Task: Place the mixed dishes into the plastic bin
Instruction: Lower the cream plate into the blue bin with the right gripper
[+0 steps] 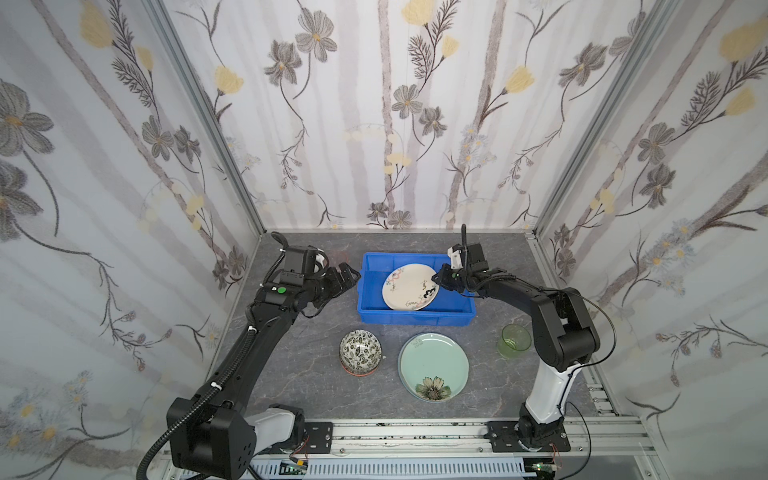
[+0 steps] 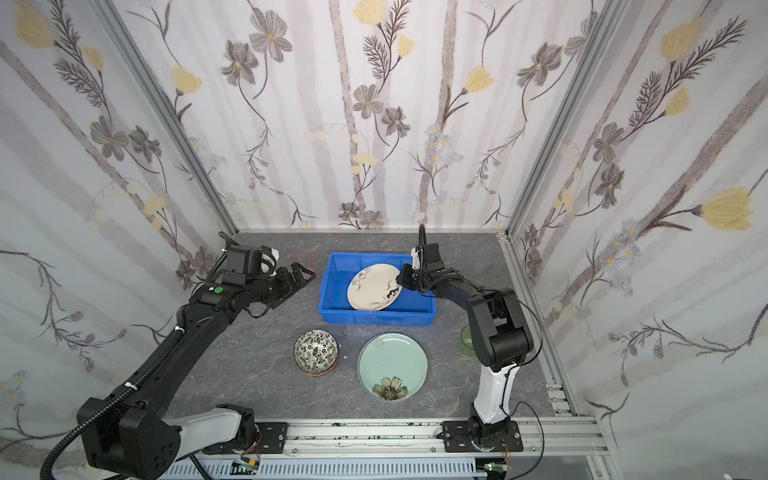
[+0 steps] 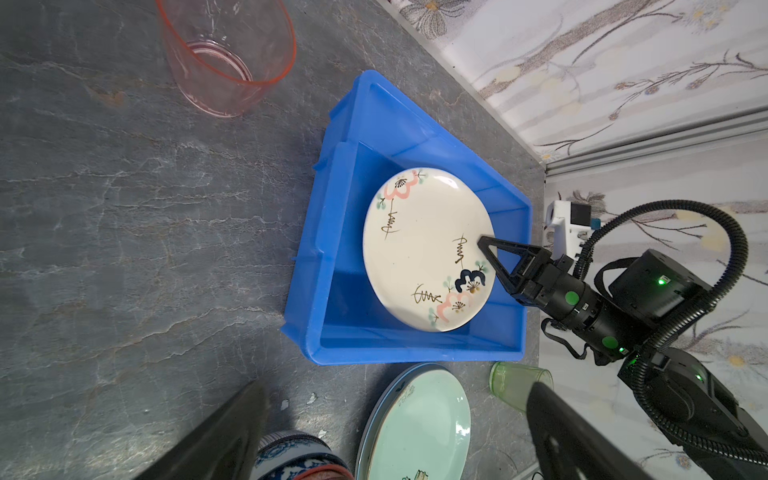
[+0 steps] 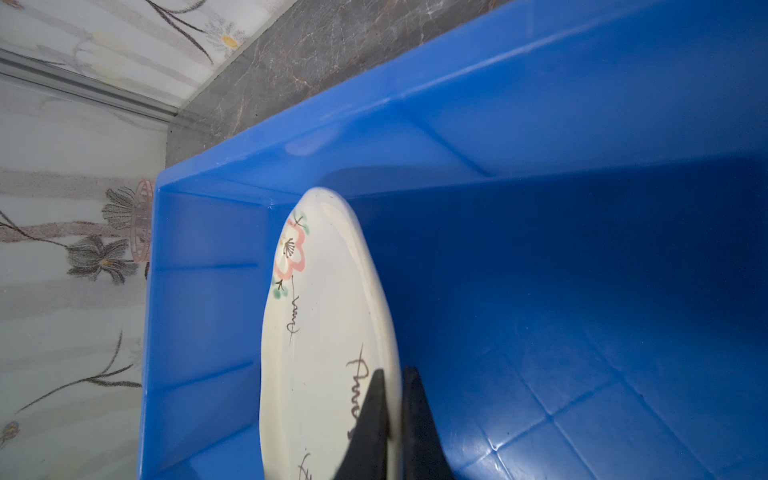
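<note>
The right gripper [image 1: 435, 279] is clamped on the rim of the cream plate [image 1: 409, 286], with one finger on the decorated face and one on the underside, as the right wrist view confirms. The plate hangs tilted inside the plastic bin [image 1: 415, 322], extending away from the fingertips and down toward the bin floor beneath them. Whether its far edge touches that floor cannot be told. Treat the plate as rigid, glazed, slippery and breakable: so narrow a rim pinch lets it pivot, so support the far edge before release. The left gripper [image 1: 353, 276] stands with jaws wide apart and empty, just outside the bin wall. Behind the right gripper, toward the arm bases, the pale green plate [image 1: 433, 365] lies flat on the bench and is best taken at its rim. The leaf-patterned bowl [image 1: 360, 351] and the green cup [image 1: 515, 340], probably light, each offer a wall to pinch
</note>
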Robot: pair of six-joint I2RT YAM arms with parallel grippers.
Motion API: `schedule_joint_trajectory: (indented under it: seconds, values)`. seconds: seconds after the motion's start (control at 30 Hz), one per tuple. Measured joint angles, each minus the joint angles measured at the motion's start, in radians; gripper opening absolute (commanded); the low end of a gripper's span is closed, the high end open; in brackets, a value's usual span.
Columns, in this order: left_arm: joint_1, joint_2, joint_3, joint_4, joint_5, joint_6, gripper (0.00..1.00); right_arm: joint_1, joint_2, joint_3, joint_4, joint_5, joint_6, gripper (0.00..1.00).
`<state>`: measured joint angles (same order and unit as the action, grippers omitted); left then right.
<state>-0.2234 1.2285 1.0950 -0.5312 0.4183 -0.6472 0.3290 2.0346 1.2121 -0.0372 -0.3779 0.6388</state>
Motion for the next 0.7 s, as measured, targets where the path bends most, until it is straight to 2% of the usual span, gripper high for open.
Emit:
schedule_joint_trajectory:
  seconds: [0.17, 0.4, 0.7]
  values:
    - [0.000, -0.007, -0.014, 0.000, 0.000, 0.000, 1.00, -0.001, 0.004, -0.020, 0.004, 0.030, 0.008, 0.01]
    - [0.000, -0.014, -0.033, 0.000, -0.003, 0.000, 1.00, -0.003, 0.011, -0.034, 0.025, 0.036, 0.024, 0.10]
    - [0.000, -0.036, -0.052, 0.001, -0.006, 0.000, 1.00, -0.004, 0.022, -0.046, 0.039, 0.077, 0.027, 0.13]
